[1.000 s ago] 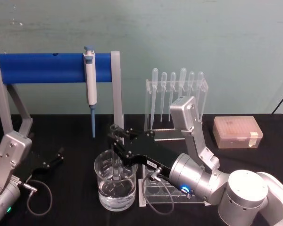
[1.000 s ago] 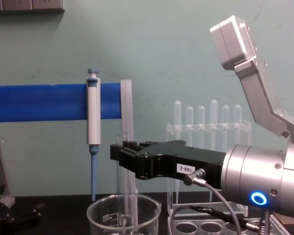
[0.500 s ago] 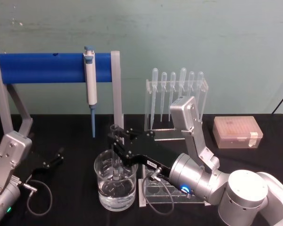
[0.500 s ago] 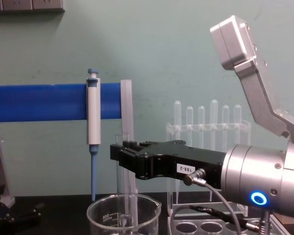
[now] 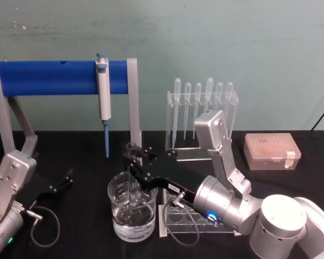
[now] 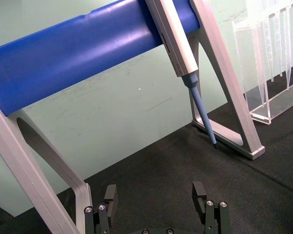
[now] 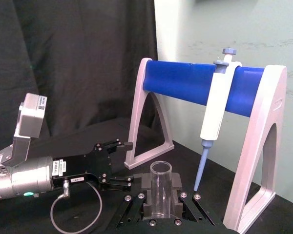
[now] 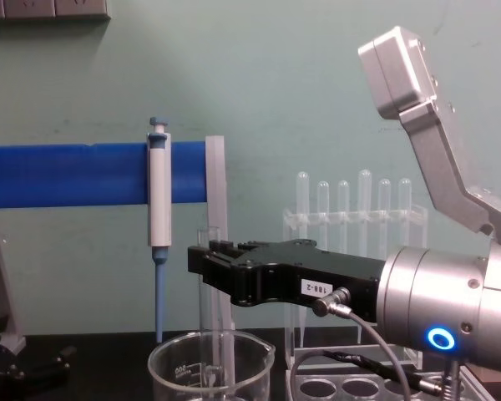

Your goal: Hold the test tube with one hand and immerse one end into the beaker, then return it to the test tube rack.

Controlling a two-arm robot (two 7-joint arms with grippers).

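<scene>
Black cloth covers the table, with a pale green wall behind it. Your right gripper reaches in from the right, over the middle of the table near its front edge. Its jaws are clamped on the test tube, gripping it a little below the open rim. The tube stands upright, and its lower part hangs inside the beaker, which sits near the front edge and holds clear liquid in its bottom. You cannot tell from these views whether the tube's round end reaches the liquid. The test tube rack, clear plastic with round holes, lies just beside the beaker on its right, under your right arm. Your left gripper rests low over the cloth toward the table's front left corner, its jaws apart and holding nothing. Along the back left of the table stands a grey frame carrying a blue bar, and a white pipettor with a blue tip hangs from it. Near the back edge, right of the middle, a clear stand holds a row of bulb-topped pipettes. A tan box sits toward the right edge.
</scene>
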